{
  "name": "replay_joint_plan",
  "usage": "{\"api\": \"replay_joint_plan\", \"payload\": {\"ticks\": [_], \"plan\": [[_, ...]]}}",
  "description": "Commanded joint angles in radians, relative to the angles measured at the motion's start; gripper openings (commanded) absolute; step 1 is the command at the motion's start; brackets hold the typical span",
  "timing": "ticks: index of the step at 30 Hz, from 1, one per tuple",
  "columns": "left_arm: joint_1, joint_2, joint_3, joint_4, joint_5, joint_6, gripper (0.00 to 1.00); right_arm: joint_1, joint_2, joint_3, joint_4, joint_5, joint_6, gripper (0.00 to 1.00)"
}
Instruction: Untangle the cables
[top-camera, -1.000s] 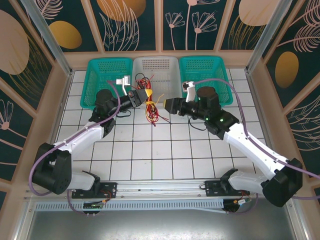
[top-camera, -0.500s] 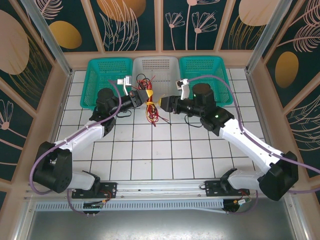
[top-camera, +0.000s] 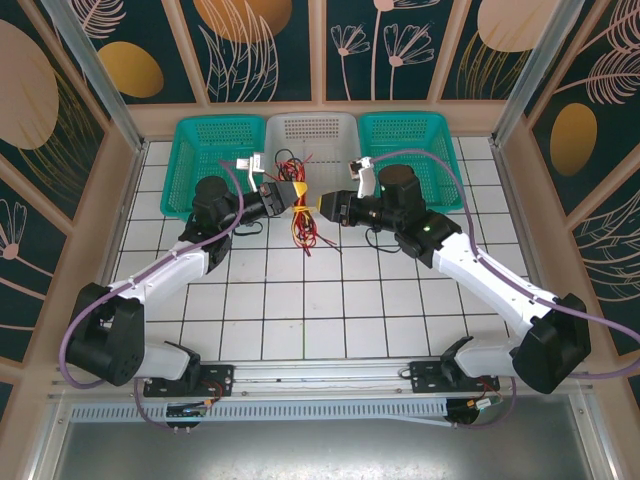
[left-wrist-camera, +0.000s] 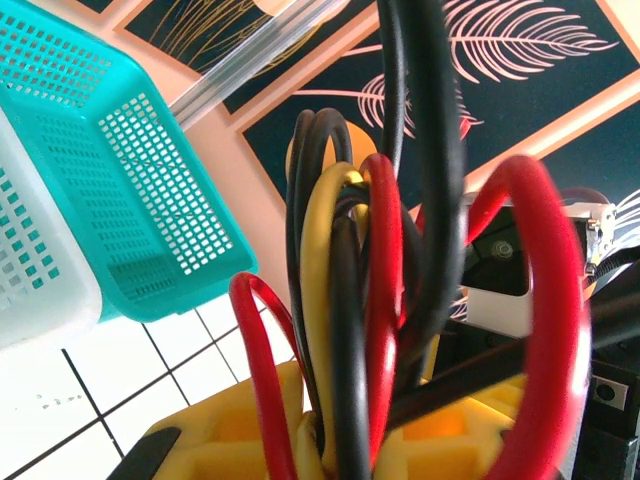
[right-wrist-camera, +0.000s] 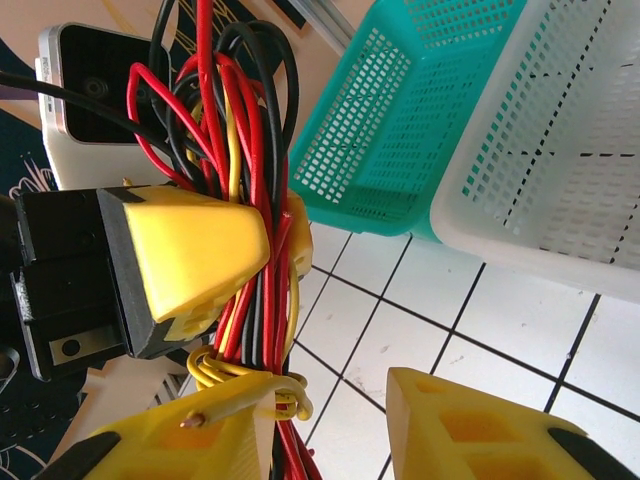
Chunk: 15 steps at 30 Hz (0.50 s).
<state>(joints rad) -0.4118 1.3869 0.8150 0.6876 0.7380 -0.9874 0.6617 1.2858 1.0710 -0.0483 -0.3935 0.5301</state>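
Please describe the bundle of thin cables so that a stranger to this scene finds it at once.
At the far edge of the tiled table, three baskets stand in a row; the cables hang just before the middle, white basket, pinched by the left claw. They are thin red, yellow and black wires, unlike the thick purple cables on the arms.

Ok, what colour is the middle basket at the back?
The middle basket is white, clearest in the top view.
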Motion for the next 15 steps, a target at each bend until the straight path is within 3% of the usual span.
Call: {"api": "replay_joint_plan", "payload": {"ticks": [1,6,9,15], "plan": [[-0.005,0.000,0.022,0.020,0.040,0.031,0.00,-0.009,-0.013,0.027,0.034,0.008,-0.006,0.32],[-0.006,0.002,0.038,-0.045,0.047,0.084,0.00,-0.021,-0.012,0.021,0.061,-0.024,0.010,0.21],[-0.005,-0.004,0.033,-0.025,0.046,0.069,0.00,-0.024,-0.011,0.018,0.053,-0.030,0.005,0.00],[-0.005,0.000,0.013,0.148,0.046,-0.071,0.00,-0.043,-0.040,-0.020,0.063,-0.026,0.018,0.00]]}}
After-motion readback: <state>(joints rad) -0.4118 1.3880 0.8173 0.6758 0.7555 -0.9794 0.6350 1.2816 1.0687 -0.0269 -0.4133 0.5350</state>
